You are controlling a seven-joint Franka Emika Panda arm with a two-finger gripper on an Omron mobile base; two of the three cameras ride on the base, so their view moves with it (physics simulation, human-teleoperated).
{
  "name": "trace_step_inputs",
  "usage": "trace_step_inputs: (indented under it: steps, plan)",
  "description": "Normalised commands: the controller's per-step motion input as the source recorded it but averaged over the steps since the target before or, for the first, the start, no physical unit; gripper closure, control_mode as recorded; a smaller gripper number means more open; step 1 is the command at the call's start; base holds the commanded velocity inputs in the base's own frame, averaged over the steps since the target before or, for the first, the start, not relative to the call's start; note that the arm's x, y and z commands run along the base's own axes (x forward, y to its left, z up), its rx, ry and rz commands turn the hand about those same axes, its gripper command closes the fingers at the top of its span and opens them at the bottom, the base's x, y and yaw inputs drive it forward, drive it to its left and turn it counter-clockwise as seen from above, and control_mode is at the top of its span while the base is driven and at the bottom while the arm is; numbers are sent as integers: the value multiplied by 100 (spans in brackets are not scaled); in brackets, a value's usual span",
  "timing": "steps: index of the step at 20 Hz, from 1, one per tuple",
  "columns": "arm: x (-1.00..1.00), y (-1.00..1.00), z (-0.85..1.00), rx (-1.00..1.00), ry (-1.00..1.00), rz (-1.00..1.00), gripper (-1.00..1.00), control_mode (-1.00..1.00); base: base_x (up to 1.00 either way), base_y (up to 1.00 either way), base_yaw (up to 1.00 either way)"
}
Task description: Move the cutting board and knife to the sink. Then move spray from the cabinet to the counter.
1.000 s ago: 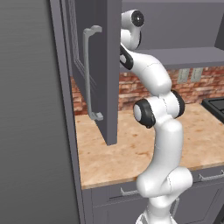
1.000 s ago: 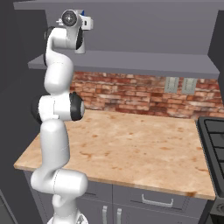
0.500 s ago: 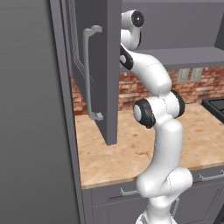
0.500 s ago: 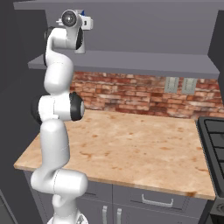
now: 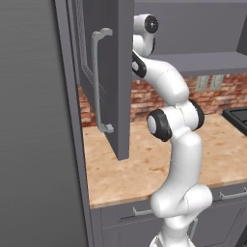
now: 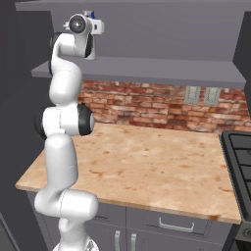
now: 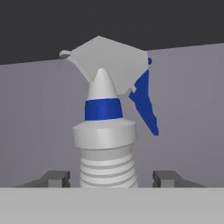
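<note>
The spray point(image 7: 105, 131) stands upright right in front of the hand, a pale ribbed neck with a blue band, a white trigger head and a blue trigger. My gripper point(image 7: 111, 178) is open around the spray, one dark fingertip point(image 7: 54, 178) on each side of its lower part. In the right base view the gripper point(image 6: 95, 25) is raised high at the left, with the spray's blue tip point(image 6: 88, 13) just above it. The cabinet door point(image 5: 113, 72) stands open and hides the hand in the left base view. The counter point(image 6: 147, 166) lies below. The cutting board, knife and sink are out of view.
A grey wall shelf point(image 6: 147, 68) runs along the brick wall under the hand. The black stove point(image 6: 240, 157) sits at the counter's right end. The door's long bar handle point(image 5: 98, 79) faces me. Grey drawer fronts point(image 6: 171, 223) line the counter's front.
</note>
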Motion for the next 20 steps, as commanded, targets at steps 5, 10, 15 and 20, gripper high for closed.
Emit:
trace_step_inputs:
  steps: [5,10,15,20]
  plan:
    - [0,0,0,0,-9,0,100,-100,0,0,0]
    - [-3,0,0,0,-6,0,100,-100,0,0,0]
    - [-8,0,0,0,-1,0,100,-100,0,0,0]
    - [-8,0,4,0,0,0,100,-100,0,0,0]
